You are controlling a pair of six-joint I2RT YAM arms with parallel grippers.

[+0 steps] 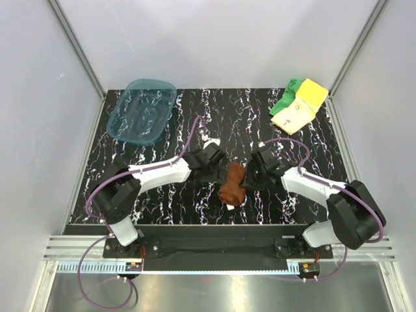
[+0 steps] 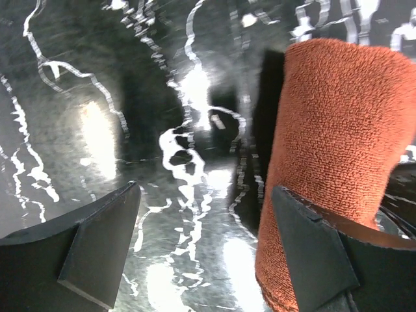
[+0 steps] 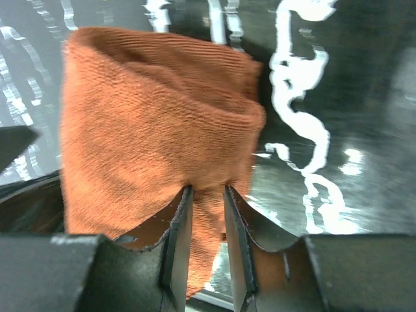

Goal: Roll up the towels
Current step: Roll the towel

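Brown towel, bunched into a loose roll, lies low in the centre of the overhead view on the table. The right hand pinches its fold. The left hand gapes wide beside it. A firm pinch and even turns should give a tight roll.

I've got the rust-brown towel mid-table, toward the near edge, bunched into a thick, loose roll lying approx front-to-back. Terry texture, and layered folds show at one end in the rt wrist view, where a flap is nipped by the right gripper. The other two sit at the far rt corner, well apart from it: the pale yellow towel folded flat, w/ the bright green towel crumpled against its left side, touching.
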